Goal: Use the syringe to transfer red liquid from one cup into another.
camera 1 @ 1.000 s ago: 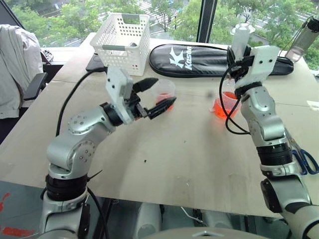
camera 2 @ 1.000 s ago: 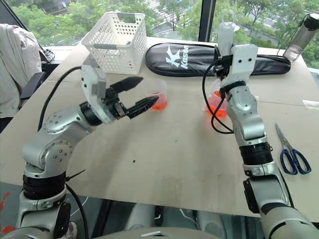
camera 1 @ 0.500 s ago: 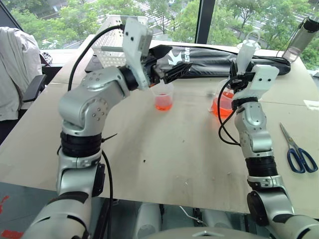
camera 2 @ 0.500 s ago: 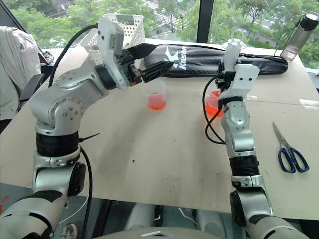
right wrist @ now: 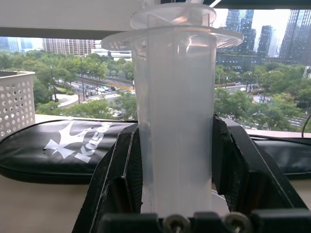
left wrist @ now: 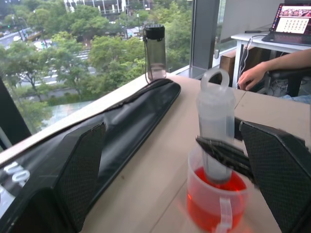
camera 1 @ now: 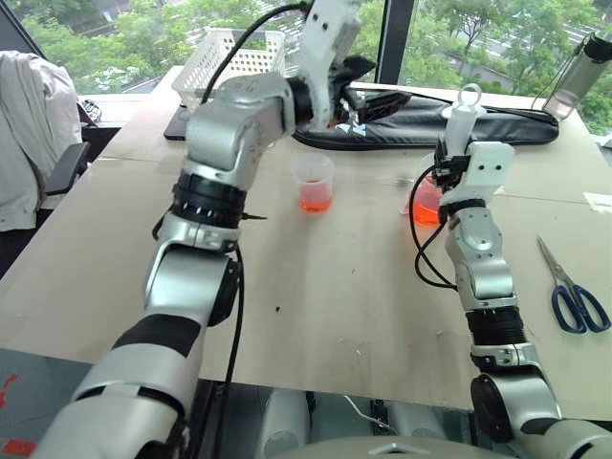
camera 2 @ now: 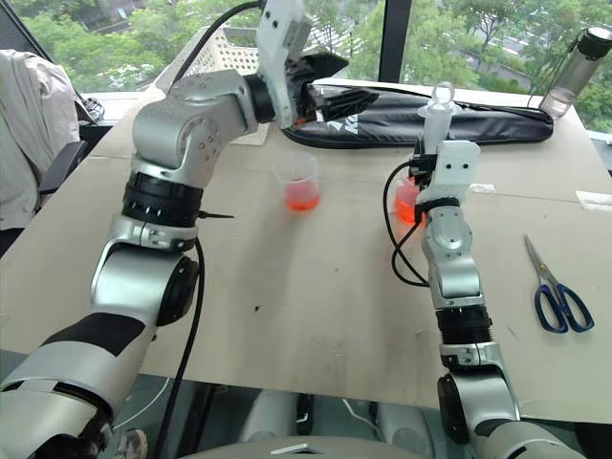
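Right gripper (right wrist: 177,160): clamped on the barrel of the syringe (camera 1: 459,117), one black finger on each side of the clear tube; it stands over the right half of the table (camera 1: 335,287).
Syringe: upright, white plunger ring at the top, lower end down inside the wider cup (left wrist: 214,204) — in the left wrist view the barrel enters the red liquid (left wrist: 194,208), though the tip itself is hard to make out through the plastic.
Wider cup: just in front of the right gripper, red liquid filling its lower part; a second clear rim seems to sit askew on it.
Left gripper (camera 1: 368,91): raised above the table near the black case (camera 1: 516,124), its two black fingers (left wrist: 82,165) spread wide with nothing between them; from its own camera the syringe and the wider cup lie in the gap ahead.
Narrower cup (camera 1: 314,182): alone near the table's middle, well apart from the wider cup, a shallow layer of red liquid at its bottom.
Scissors (camera 1: 569,292): blue-handled, flat on the table at the right edge, apart from both cups.
White basket (camera 1: 225,53): at the far left of the table, behind the left arm.
Bottle (left wrist: 154,51): dark, upright at the far right corner beyond the case.
Background — a person's arm (left wrist: 252,76) rests on a chair's armrest in front of a separate desk with a laptop (left wrist: 294,22).
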